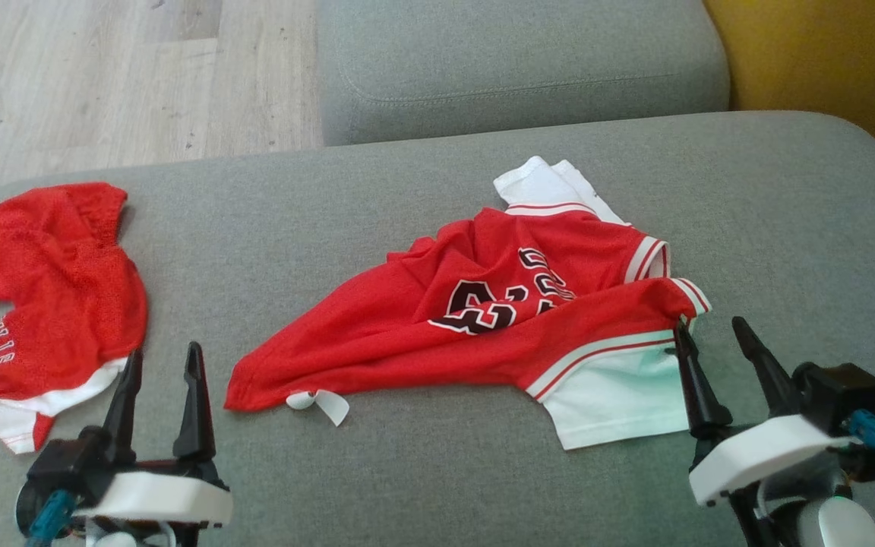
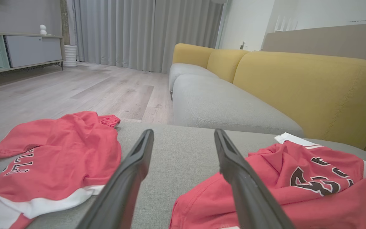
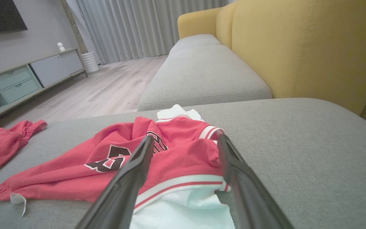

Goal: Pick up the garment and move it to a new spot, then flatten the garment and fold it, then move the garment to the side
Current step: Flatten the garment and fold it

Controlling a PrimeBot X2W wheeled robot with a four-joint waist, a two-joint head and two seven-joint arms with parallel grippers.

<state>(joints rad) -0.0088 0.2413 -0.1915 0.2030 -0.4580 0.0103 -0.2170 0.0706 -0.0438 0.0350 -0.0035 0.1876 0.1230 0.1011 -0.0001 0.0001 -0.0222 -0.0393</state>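
Note:
The garment, a crumpled red jersey (image 1: 483, 334) with black numbers and white trimmed sleeves, lies in the middle of the grey sofa seat (image 1: 316, 205). My left gripper (image 1: 164, 361) stands open over bare cushion just left of the jersey's lower left corner, with nothing between its fingers. In the left wrist view the left gripper (image 2: 183, 133) points across the seat, with the jersey (image 2: 297, 197) to its right. My right gripper (image 1: 711, 327) is open at the jersey's right edge, over the white sleeve. In the right wrist view the right gripper (image 3: 186, 140) straddles the jersey (image 3: 170, 159).
A second red garment (image 1: 50, 289) with white hem and lettering lies at the seat's left end, close to my left gripper. Another grey cushion (image 1: 521, 61) lies beyond, the yellow backrest (image 1: 825, 53) is at the right, and wooden floor (image 1: 103, 76) lies off the far left edge.

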